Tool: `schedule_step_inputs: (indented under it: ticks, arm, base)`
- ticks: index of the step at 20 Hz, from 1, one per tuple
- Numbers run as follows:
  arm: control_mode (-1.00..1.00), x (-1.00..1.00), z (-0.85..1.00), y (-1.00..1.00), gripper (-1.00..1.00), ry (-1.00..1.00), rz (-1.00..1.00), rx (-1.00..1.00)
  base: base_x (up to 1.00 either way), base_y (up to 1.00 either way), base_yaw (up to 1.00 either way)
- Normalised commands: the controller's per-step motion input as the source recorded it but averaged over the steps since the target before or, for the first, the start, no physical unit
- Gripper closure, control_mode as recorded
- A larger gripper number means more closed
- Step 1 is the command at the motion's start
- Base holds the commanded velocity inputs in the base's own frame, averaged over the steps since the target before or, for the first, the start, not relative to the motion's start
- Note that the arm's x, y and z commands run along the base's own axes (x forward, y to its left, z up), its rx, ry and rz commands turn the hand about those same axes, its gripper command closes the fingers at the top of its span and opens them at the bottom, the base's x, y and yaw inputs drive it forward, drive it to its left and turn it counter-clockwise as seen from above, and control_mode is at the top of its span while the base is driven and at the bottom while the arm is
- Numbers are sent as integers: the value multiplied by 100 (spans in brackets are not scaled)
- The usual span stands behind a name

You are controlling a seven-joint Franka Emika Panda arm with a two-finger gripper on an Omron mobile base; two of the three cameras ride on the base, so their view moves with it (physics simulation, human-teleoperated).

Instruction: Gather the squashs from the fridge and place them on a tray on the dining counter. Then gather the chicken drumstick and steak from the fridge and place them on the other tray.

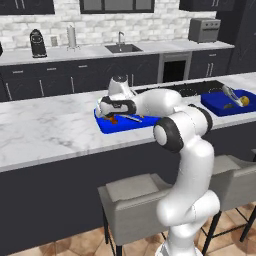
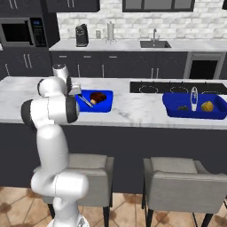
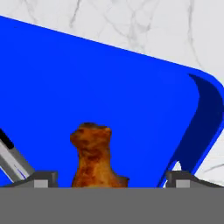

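The dining counter (image 1: 45,130) is the long marble top, and everything here is placed relative to it. On the counter, in front of the robot, lies the other tray (image 1: 107,125), bright blue with a raised rim. The gripper (image 3: 109,177) hangs low over this tray, and its two fingertips (image 3: 41,178) stand wide apart, with nothing pressed between them. Between the fingertips, on the blue floor of the tray, lies the chicken drumstick (image 3: 92,155), orange-brown, with its thinner end pointing away from the hand. The drumstick touches neither fingertip as far as the hand view shows.

In the right base view a dark reddish-brown steak (image 2: 98,97) lies in the same tray, close to the hand. A thin grey utensil (image 2: 85,100) lies slanted in this tray too, beside the meat; I cannot tell what kind it is.

Farther along the counter, well apart from the robot, lies the tray (image 2: 195,111), also blue. Inside it are a yellow squash (image 2: 207,106), a small dark lump (image 2: 182,107) that I cannot identify, and a long light utensil (image 2: 193,98) lying across it.

Below the counter edge two grey stools (image 2: 177,177) stand side by side. Behind the counter there is a light worktop with a sink (image 2: 155,44).
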Motion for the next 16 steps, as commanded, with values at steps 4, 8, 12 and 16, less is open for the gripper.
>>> schedule_step_inputs:
  ticks: [4,8,12,16]
  arm:
    - [-100,-62,57,-8,-100,-1,0,0]
    - [-100,-86,58,-34,-100,-5,0,0]
    - [-100,-100,45,-50,-100,-6,0,0]
    - [-100,-100,42,-53,-100,-11,0,0]
  base:
    - [0,0,0]
    - [0,0,0]
    - [0,0,0]
    - [0,0,0]
